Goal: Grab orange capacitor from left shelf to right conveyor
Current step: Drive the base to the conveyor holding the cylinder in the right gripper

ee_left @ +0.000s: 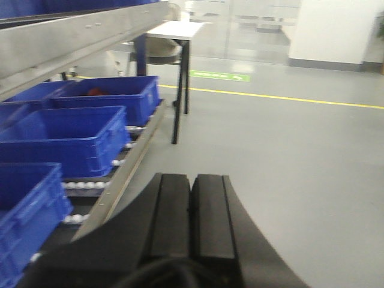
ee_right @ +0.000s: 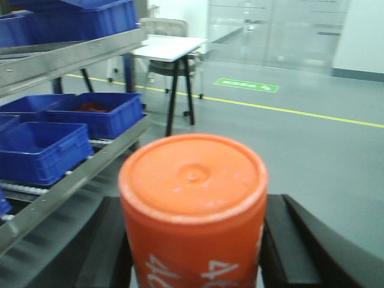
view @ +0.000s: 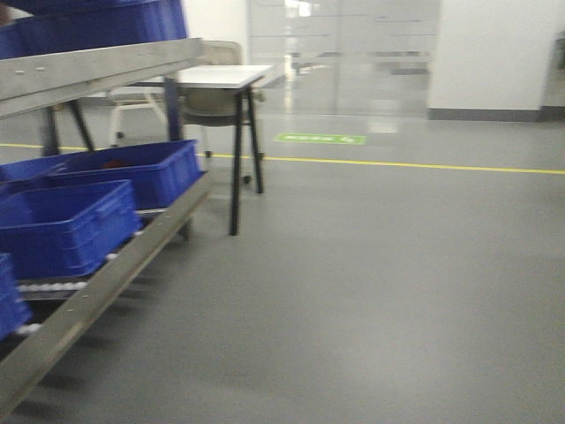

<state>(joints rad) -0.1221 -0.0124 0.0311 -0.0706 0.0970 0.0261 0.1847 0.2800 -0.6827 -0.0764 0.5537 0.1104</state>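
Orange capacitor (ee_right: 193,210) upright, pinched between fingers of right hand (ee_right: 198,252), apart from left shelf (ee_right: 72,54). Left hand (ee_left: 191,216) pressed together, nothing between. Blue bins (view: 66,225) on left shelf; white-topped table (view: 221,75) behind.

The capacitor (ee_right: 193,204) has smooth, faintly sheened orange skin. The shelf (view: 97,71) is dull brushed metal, its bins (view: 66,225) ribbed blue plastic. The left end effector (ee_left: 191,180) is matt black. The floor (view: 371,291) is glossy.

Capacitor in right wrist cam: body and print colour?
The orange capacitor has an orange body with white numerals on its side; the right wrist view shows it best.
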